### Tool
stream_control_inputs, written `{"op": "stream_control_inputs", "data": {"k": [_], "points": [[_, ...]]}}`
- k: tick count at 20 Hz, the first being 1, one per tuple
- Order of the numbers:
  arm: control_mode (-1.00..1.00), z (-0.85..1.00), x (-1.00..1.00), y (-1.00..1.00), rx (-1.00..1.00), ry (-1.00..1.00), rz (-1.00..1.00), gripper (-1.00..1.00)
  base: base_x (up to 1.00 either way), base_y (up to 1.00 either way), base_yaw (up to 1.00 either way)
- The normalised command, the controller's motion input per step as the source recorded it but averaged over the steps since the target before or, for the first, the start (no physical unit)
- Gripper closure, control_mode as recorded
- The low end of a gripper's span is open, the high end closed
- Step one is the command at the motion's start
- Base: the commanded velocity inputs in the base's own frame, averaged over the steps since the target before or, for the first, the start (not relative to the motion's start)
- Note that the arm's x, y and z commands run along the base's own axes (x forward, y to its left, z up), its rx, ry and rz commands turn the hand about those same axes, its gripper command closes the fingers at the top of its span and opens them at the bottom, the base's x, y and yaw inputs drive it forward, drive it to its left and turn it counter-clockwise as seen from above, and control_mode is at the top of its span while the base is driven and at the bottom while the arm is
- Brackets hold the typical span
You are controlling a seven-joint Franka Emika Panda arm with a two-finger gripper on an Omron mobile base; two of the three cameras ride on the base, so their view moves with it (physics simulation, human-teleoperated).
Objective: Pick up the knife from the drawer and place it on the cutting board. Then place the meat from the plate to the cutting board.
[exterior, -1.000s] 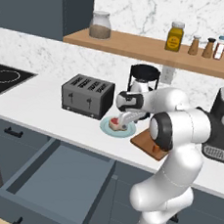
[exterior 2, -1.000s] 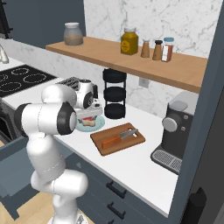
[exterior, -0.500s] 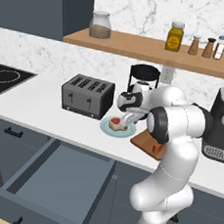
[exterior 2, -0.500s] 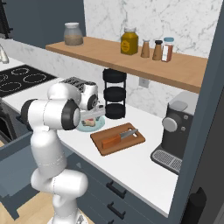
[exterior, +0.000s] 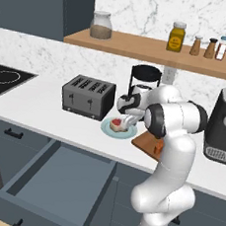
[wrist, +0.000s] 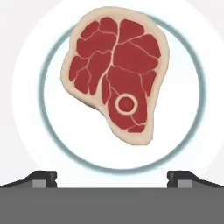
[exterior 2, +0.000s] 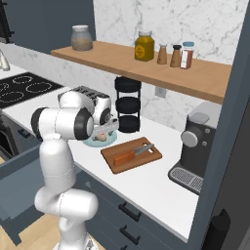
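Risk first: small raw steak chunk with red centre and pale fat rim [wrist: 114, 72] could slip out sideways from between the fingers on closing, since it looks irregular, wider at one end than the other. Could also skid across the round pale blue-green plate [wrist: 192, 118] if one fingertip lands on it before the other. Closing too low might catch the plate itself and drag or tip it on the white surface [exterior: 40, 111]. On the carry rightward, could knock the slim knife with orange-brown handle [exterior 2: 133, 153] already lying on the flat brown wooden cutting board [exterior 2: 146, 158], or drop the meat short of the board's near edge.

Tool [wrist: 111, 177] spread wide, jaws released, gripping nothing. Hangs over the plate, pointing down at it, apparently just clear of the meat rather than touching. In the hand view, steak lies ahead of the two fingertips [wrist: 43, 177], roughly centred between them. In the left base view, steak sits on the plate just left of the tool [exterior: 129, 121], right of the grey toaster [exterior: 88, 96], with the board just to the plate's right. Deep blue-grey drawer [exterior: 52, 187] stands open below, near side.
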Motion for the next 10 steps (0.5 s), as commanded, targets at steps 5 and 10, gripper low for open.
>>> {"op": "stream_control_inputs", "data": {"k": [5,10], "points": [[-1.00,-0.14,0.40,0.01,0.00,0.00,0.01,-1.00,0.00,0.00,0.00],[-1.00,-0.11,0.29,0.14,0.00,0.00,0.00,-1.00,0.00,0.00,0.00]]}}
